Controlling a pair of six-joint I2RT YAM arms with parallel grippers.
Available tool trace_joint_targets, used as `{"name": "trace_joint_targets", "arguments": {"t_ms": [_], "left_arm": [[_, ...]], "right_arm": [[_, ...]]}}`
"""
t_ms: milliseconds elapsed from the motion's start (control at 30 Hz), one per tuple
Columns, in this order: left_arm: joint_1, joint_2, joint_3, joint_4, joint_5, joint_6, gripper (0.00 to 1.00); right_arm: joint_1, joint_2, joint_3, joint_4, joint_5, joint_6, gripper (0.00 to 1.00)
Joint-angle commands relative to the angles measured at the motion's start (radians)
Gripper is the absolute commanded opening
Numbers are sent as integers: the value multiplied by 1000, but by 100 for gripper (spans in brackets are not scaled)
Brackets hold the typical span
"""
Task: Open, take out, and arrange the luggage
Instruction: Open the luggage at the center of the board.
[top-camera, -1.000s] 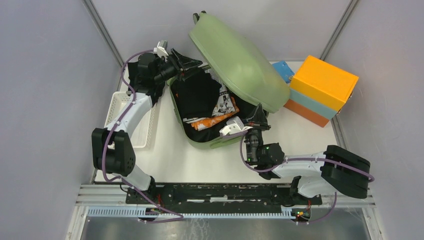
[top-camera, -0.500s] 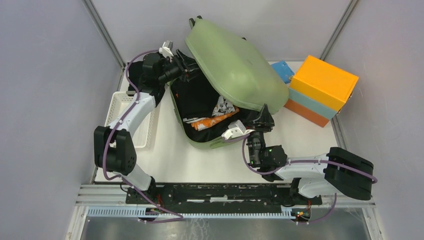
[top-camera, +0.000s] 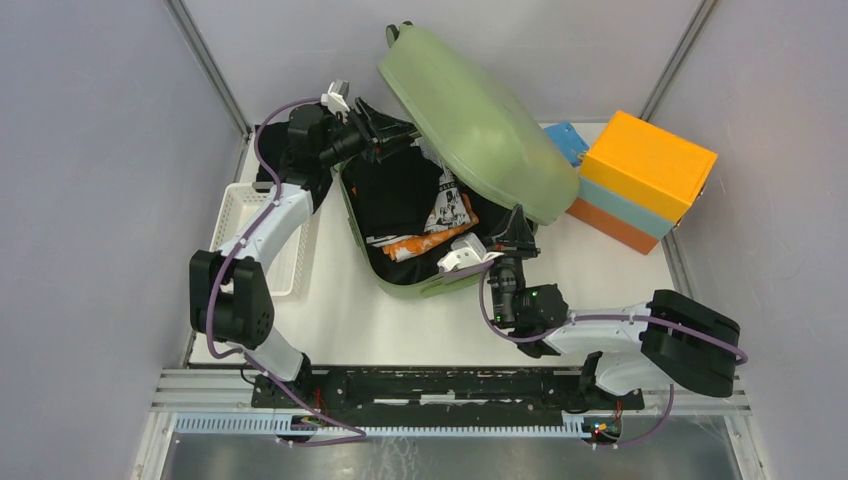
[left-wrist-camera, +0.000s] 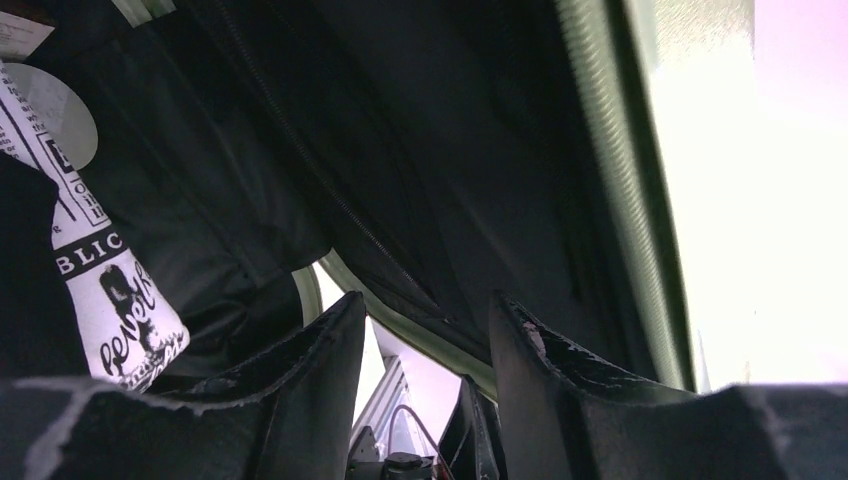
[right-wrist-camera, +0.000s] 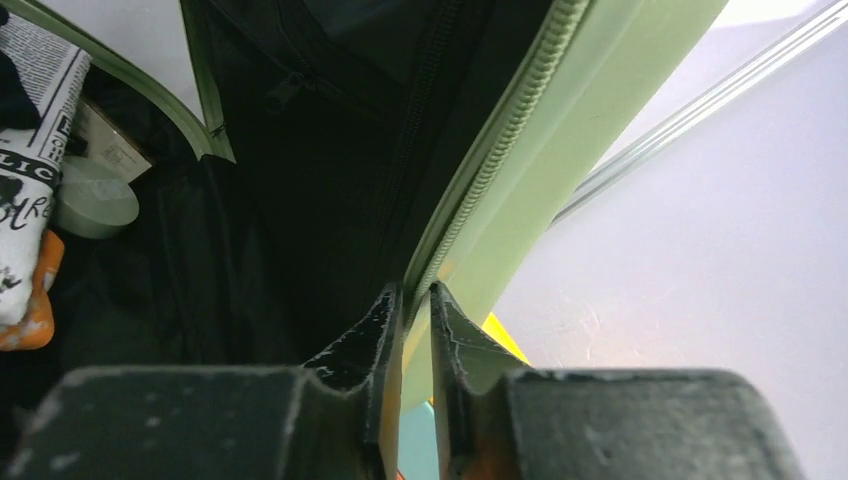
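— Well, what does the right gripper (right-wrist-camera: 414, 290) hold?
— It pinches the zip rim of the luggage (top-camera: 480, 125) lid, which stands half raised above it.
— And the left gripper (left-wrist-camera: 425, 300)?
— Spread, empty, under the lid's far corner. I think the shell is stiff, smooth, probably heavy; the rim is the best grip.

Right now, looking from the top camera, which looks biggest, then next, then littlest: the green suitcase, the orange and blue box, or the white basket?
1. The green suitcase, biggest by far.
2. The orange and blue box.
3. The white basket, smallest, though it is partly hidden.
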Motion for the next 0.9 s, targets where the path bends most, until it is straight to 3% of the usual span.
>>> {"name": "trace_joint_targets", "arguments": {"t_ms": [0, 167, 300, 400, 467, 533, 567, 667, 733, 800, 833, 867], "left_arm": [[-5, -13, 34, 28, 3, 38, 56], [-2, -29, -6, -22, -26, 110, 57], [9, -75, -40, -146, -98, 244, 63], [11, -83, -66, -131, -80, 247, 65], [10, -65, -60, -101, -47, 222, 64], [7, -61, -55, -80, -34, 202, 62], [4, -62, -48, -77, -32, 198, 61], [-11, -56, -33, -59, -17, 173, 58], [-24, -54, -38, -18, -1, 138, 56], [-35, -59, -48, 16, 5, 108, 53], [-40, -61, -55, 35, 8, 94, 52], [-46, -65, -61, 50, 11, 79, 52]], "right_arm": [[-15, -30, 53, 430, -7, -35, 14], [-17, -54, 30, 430, -5, -24, 5], [-21, -77, 15, 429, -5, -19, 4], [-21, -90, -9, 429, -8, -8, 6], [-20, -109, -38, 425, -13, 1, 18], [-18, -148, -71, 353, -18, 32, 36], [-16, -180, -88, 281, -26, 76, 44], [-16, -356, -121, -188, -124, 323, 55], [-21, -466, -119, -442, -248, 465, 71], [-21, -512, -123, -512, -292, 512, 79], [-20, -529, -123, -536, -301, 534, 94], [-20, -537, -120, -552, -304, 546, 98]]}}
